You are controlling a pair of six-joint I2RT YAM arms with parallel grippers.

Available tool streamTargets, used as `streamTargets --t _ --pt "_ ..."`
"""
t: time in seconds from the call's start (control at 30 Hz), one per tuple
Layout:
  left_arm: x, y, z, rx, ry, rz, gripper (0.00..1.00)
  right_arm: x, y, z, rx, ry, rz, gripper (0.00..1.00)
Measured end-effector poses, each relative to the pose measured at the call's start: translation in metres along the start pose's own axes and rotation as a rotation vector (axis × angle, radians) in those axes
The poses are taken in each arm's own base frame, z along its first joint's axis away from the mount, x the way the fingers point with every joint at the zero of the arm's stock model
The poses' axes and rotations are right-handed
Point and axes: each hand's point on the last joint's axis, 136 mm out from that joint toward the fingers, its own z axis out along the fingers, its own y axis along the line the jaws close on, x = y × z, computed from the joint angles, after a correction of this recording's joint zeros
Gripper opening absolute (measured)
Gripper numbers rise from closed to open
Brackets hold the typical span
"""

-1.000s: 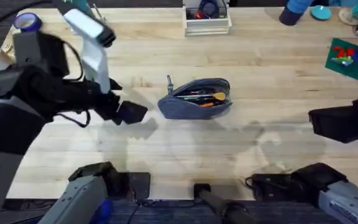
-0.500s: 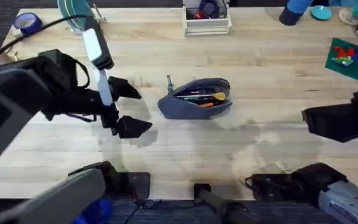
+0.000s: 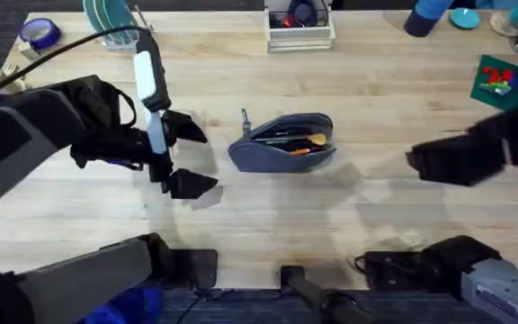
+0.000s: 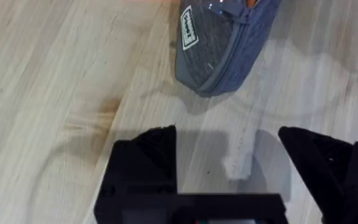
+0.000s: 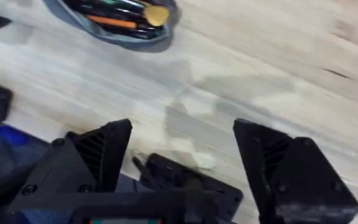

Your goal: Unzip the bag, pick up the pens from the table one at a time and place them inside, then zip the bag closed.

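Black fingers of the left gripper (image 3: 185, 155) stand spread apart and hold nothing, just beside the closed end of the bag (image 3: 283, 142), with bare wood between them in the left wrist view. The right gripper (image 5: 182, 152) also has its fingers wide apart and empty, hovering over the table (image 3: 268, 216) well to the bag's other side.

The blue-grey fabric bag lies near the middle of the table, its zipper open along the top. Inside, several pens (image 3: 286, 138) show, dark ones with an orange one and a yellowish end among them. The zipper pull (image 3: 245, 117) sticks out at the end nearer the left gripper. No loose pen can be seen on the wood.

The loading step looks finished, so zipping shut seems to be the step in hand. That likely calls for one gripper to pinch the small pull while the other steadies the soft bag.

The table is pale butcher block with plank seams. Along its far edge sit a white wire tray (image 3: 300, 34), a roll of tape (image 3: 40, 32), a teal dish and some coloured bricks (image 3: 509, 79).
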Motion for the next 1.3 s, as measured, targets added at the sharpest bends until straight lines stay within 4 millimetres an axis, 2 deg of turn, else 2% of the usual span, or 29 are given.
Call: streamTargets --t 0.2,0.3,0.5,0.67,1.03,1.2,1.3 --pt "-0.003 0.000 0.000 -0.001 -0.019 0.075 0.993 -0.009 0.011 0.021 -0.073 0.086 0.041 0.998" --pt "-0.005 0.002 0.000 -0.009 -0.031 0.103 0.993 -0.023 0.017 0.029 -0.103 0.074 0.053 0.997" --pt "-0.005 0.010 -0.008 -0.051 -0.069 0.088 0.993 -0.056 0.050 0.041 -0.179 -0.007 0.004 0.995" --pt "-0.002 0.018 -0.018 -0.100 -0.101 0.048 0.993 -0.067 0.078 0.056 -0.178 -0.005 -0.016 0.993" --pt "-0.004 0.019 -0.021 -0.110 -0.128 0.048 0.993 -0.092 0.136 0.115 -0.138 0.011 0.022 0.995" --pt "-0.005 0.018 -0.021 -0.109 -0.130 0.054 0.993 -0.094 0.153 0.147 -0.108 0.041 0.070 0.995" --pt "-0.005 0.018 -0.021 -0.109 -0.130 0.056 0.993 -0.097 0.162 0.159 -0.093 0.027 0.089 0.995"
